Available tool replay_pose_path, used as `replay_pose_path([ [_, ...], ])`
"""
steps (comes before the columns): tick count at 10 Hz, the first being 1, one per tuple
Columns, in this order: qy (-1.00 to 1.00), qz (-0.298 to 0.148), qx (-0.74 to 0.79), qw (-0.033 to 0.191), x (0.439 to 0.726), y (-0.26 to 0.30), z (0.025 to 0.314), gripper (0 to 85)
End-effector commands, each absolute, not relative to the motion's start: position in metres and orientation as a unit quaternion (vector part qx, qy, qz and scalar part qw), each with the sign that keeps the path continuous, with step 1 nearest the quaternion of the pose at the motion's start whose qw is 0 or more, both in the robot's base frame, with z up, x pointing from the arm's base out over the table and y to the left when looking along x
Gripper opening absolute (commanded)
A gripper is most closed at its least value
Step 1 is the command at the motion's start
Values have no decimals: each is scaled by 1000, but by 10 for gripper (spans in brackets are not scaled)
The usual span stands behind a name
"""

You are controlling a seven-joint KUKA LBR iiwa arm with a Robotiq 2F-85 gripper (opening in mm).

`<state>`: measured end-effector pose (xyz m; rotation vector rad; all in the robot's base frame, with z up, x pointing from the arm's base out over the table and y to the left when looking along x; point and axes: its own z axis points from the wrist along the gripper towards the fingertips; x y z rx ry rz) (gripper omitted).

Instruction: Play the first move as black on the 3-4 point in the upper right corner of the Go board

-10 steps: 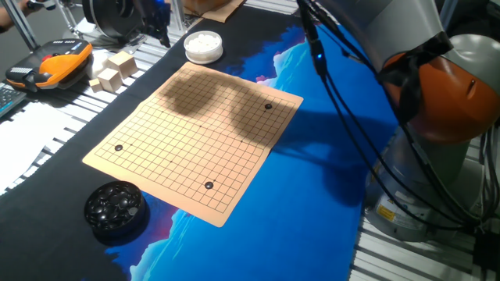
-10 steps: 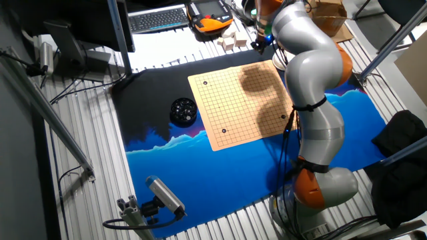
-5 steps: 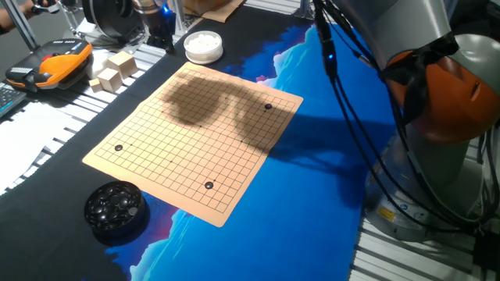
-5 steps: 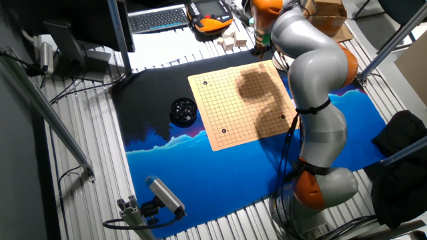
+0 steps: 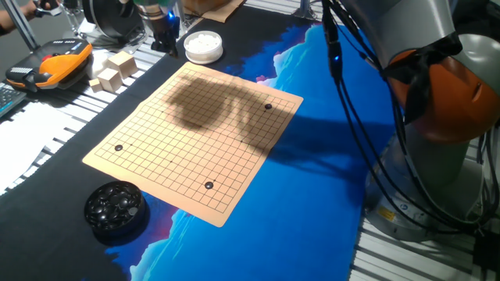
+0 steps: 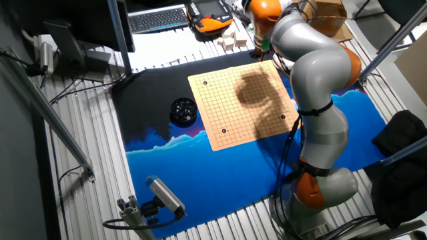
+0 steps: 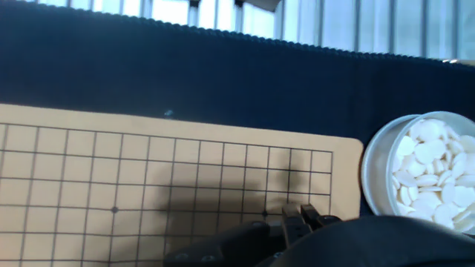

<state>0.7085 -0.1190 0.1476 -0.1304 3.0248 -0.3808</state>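
Note:
The tan Go board [image 5: 180,148] lies on the dark mat, and it also shows in the other fixed view [image 6: 230,110] and the hand view [image 7: 74,148]. Three black stones sit near its corners [image 5: 268,106] [image 5: 119,147] [image 5: 208,185]. My gripper [image 5: 166,43] hangs just beyond the board's far corner, next to the white-stone bowl [image 5: 203,45]. In the hand view its fingertips [image 7: 291,215] are pressed together over the board's corner grid. No stone shows between them. A bowl of black stones [image 5: 115,207] stands at the near left corner.
The white-stone bowl [image 7: 427,174] sits just right of the board's corner. Wooden blocks [image 5: 113,70] and an orange-black device [image 5: 51,66] lie off the mat at the far left. The arm's cables [image 5: 344,101] hang over the blue mat on the right.
The arm has swung a little, and the gripper has come down slightly towards the board's far corner. Its shadow on the board has shifted slightly nearer. The stones have not moved.

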Motion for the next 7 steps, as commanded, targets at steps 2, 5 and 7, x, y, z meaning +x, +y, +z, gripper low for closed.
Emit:
replay_pose_path([
  [2,991,-114,-49,44,708,-119,147,0],
  [5,993,-103,-37,38,708,-119,147,0],
  [7,994,-101,-18,29,708,-119,147,0],
])
